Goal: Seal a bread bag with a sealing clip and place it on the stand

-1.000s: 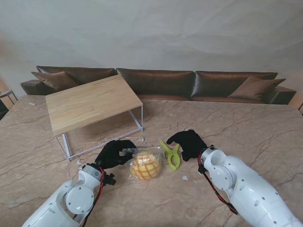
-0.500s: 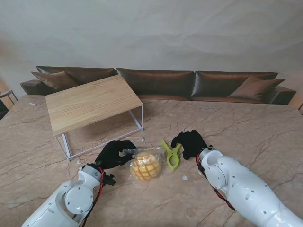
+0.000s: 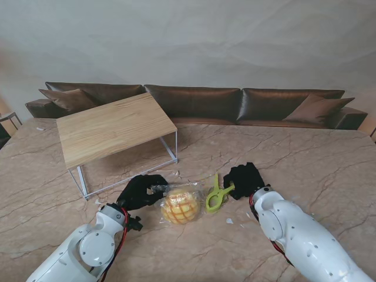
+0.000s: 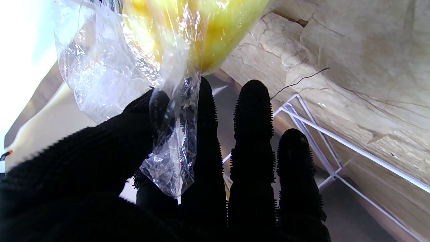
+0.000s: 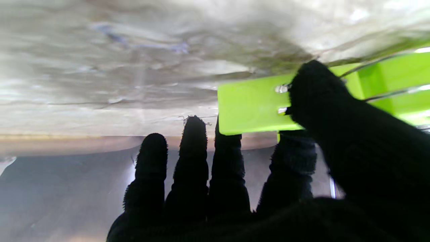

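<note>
On the marble worktop (image 3: 305, 158), the wooden stand (image 3: 111, 128) sits toward the far left edge. Nearer me, the left hand (image 3: 141, 191) pinches the bread bag (image 3: 179, 204) by its twisted neck. Just right, the right hand (image 3: 245, 179) has its fingers (image 5: 315, 90) closed on the green sealing clip (image 3: 215, 197)
</note>
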Robot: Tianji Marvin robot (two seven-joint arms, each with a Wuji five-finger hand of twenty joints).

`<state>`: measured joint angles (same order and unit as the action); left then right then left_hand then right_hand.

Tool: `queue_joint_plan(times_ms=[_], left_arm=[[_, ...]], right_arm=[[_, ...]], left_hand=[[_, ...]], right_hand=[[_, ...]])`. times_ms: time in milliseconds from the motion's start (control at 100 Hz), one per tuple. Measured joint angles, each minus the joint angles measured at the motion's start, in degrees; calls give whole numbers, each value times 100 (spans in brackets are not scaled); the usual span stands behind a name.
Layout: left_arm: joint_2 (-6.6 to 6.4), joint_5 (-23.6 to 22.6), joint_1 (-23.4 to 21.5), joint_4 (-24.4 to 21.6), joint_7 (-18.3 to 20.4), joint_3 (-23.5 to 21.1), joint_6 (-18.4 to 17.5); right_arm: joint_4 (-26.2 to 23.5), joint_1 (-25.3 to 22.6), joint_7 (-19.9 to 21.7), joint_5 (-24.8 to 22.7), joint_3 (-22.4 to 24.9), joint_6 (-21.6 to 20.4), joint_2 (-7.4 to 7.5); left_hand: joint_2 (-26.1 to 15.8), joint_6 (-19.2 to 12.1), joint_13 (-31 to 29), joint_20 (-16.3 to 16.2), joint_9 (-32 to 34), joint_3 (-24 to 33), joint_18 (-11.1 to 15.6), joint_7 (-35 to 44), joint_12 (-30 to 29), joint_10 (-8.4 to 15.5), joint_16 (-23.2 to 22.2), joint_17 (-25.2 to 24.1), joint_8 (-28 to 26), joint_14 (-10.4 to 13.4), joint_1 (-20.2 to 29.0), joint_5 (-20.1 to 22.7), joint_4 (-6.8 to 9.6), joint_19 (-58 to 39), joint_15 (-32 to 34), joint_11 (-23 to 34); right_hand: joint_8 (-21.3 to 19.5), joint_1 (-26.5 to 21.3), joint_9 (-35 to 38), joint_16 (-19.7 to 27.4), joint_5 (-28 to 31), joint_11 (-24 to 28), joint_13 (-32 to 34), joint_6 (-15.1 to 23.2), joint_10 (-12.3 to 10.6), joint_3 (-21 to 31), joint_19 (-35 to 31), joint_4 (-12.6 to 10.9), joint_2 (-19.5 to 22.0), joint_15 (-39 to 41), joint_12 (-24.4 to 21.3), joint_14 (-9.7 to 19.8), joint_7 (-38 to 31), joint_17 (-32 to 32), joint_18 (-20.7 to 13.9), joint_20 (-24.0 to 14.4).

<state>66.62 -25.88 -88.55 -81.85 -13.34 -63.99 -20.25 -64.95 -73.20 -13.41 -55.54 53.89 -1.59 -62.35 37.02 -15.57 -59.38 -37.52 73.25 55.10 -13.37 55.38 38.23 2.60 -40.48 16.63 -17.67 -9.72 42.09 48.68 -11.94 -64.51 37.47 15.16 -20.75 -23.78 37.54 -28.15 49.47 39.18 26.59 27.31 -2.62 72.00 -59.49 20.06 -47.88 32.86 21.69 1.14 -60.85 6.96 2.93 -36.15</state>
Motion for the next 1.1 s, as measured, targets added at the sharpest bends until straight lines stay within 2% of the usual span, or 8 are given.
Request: queue_joint_plan(times_ms=[270, 460, 500, 590, 710, 770, 930, 1100], left_arm=[[4, 31, -22, 29, -37, -17, -29], [4, 15, -40, 30, -54, -21, -41], [4, 13, -44, 29, -54, -25, -44], [3, 5, -51, 27, -48, -30, -55], [1, -1, -56, 24, -37, -35, -64], [0, -2, -56, 24, -38, -35, -65], [0, -1, -54, 24, -51, -17, -82], [2, 8, -46, 26, -58, 7, -95]], right_arm=[[-613, -861, -107, -298, 676, 577, 107], [-721, -1139, -444, -280, 815, 825, 103], [-761, -1217, -468, -301, 875, 844, 98], [-1037, -1487, -288, -368, 1148, 835, 91], [-1337, -1832, -221, -487, 1442, 747, 91], [-1454, -2002, -277, -667, 1593, 678, 91], [-1715, -2313, -655, -1016, 1858, 417, 121], [-1737, -2307, -980, -1193, 1921, -49, 169]], left_hand=[[0, 0, 0, -1, 0, 0, 4, 0, 0, 3, 0, -23, 0, 2, 0, 0, 0, 0, 0, 0], [0, 0, 0, -3, 0, 0, 18, 0, 0, 3, 0, -23, 0, 2, 0, 0, 0, 0, 0, 0], [0, 0, 0, -3, 0, 0, 32, 0, 0, 3, 0, -23, 0, 2, 0, 0, 0, 0, 0, 0], [0, 0, 0, -3, 0, 0, 36, 0, 0, 4, 0, -23, 0, 3, 0, 0, 0, 0, 0, 0], [0, 0, 0, -3, 0, 0, 37, 0, 0, 4, 0, -23, 0, 4, 0, 0, 0, 0, 0, 0], [0, 0, 0, -3, 0, 0, 38, 0, 0, 5, 0, -23, 0, 4, 0, 0, 0, 0, 0, 0], [0, 0, 0, -4, 0, 0, 40, 0, 0, 5, 0, -23, 0, 4, 0, 0, 0, 0, 0, 0], [0, 0, 0, -5, 0, 0, 50, 0, 0, 6, 0, -23, 0, 4, 0, 0, 0, 0, -1, 0]], right_hand=[[108, 72, 356, -7, 244, 23, 243, -190, -5, 0, -70, 200, -23, 26, 35, -9, -297, 238, 153, -129], [141, 558, 805, -175, 429, 27, 657, -193, -9, -351, -390, 176, 34, -7, 124, -147, -307, 578, 260, -491], [-93, 779, 775, -205, 447, 24, 652, -211, -16, -447, -352, 166, 51, -14, 143, -184, -250, 560, 276, -550], [-1079, 1218, 710, -219, 67, -23, 554, -535, 99, -560, 14, -617, 56, -244, 144, -271, 596, 311, 298, -533], [-1011, 1354, 462, -144, -658, -182, 438, -1492, 127, -561, 392, -673, 54, -391, 144, -296, 1569, 133, 332, -350], [-946, 1507, 328, -144, -801, -209, 445, -1658, 135, -370, 449, -675, -242, -391, 144, -296, 1725, 133, 334, -326], [-908, 1590, 349, -66, -1010, -186, 1002, -1857, 135, -326, 463, -676, -258, -528, 65, -450, 1660, 436, 409, -186], [-719, 1592, -257, 61, -1823, -143, 853, -1990, 113, -37, 838, -676, -600, -826, 4, -415, 1722, 279, 301, 133]])
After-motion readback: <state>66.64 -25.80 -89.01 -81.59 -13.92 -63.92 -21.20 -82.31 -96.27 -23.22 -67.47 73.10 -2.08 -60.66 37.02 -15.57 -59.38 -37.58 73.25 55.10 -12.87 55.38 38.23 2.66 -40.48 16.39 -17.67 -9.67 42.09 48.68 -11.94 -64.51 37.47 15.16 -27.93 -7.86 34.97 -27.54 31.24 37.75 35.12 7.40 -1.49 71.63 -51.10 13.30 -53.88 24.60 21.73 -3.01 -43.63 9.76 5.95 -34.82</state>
